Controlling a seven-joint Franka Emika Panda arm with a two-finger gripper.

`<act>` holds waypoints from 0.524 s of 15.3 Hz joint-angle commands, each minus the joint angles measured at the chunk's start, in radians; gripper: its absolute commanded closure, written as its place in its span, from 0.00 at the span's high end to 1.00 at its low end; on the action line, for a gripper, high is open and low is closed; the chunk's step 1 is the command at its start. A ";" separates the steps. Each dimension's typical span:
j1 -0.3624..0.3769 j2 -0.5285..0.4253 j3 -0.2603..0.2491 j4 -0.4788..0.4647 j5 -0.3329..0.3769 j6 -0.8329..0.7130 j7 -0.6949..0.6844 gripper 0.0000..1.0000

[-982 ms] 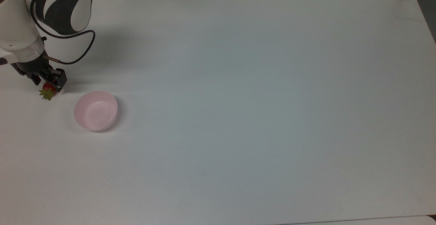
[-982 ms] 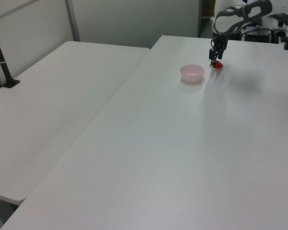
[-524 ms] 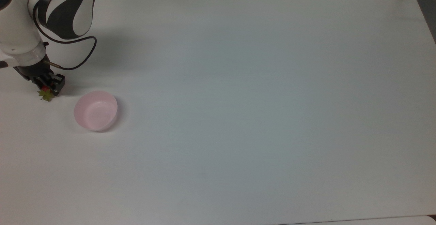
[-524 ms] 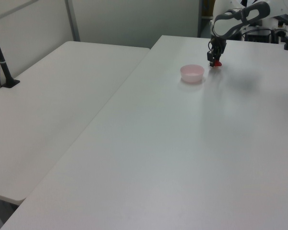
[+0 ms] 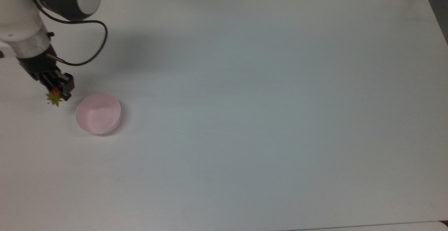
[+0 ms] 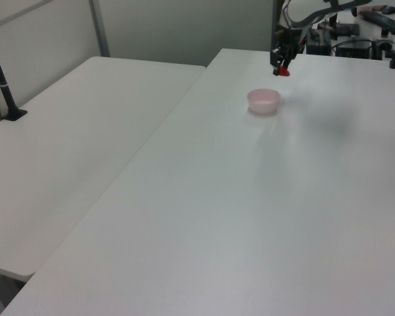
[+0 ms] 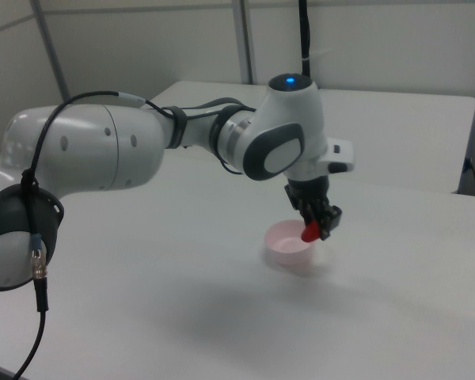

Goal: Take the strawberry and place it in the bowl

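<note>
1. We see the white counter (image 5: 245, 119) carrying the bowl; a second white table (image 6: 85, 145) stands beside it on the left view's left.
2. The white-and-grey arm (image 7: 142, 150) reaches over the counter toward the bowl.
3. The pale pink bowl (image 5: 98, 113) sits upright on the counter; we see nothing inside it.
4. The tool (image 5: 56, 90) hangs just beside the bowl, on the top view's left, its fingers closed around the strawberry.
5. The strawberry (image 7: 310, 232) is held clear of the counter; in the right view it appears in front of the bowl's rim; its green cap points away from the tool.
</note>
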 commanded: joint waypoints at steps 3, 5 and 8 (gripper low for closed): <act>0.086 0.022 -0.007 -0.021 0.000 0.101 0.116 0.35; 0.095 0.020 -0.007 -0.024 -0.005 0.101 0.120 0.89; 0.107 -0.029 -0.003 -0.037 -0.004 0.057 0.115 1.00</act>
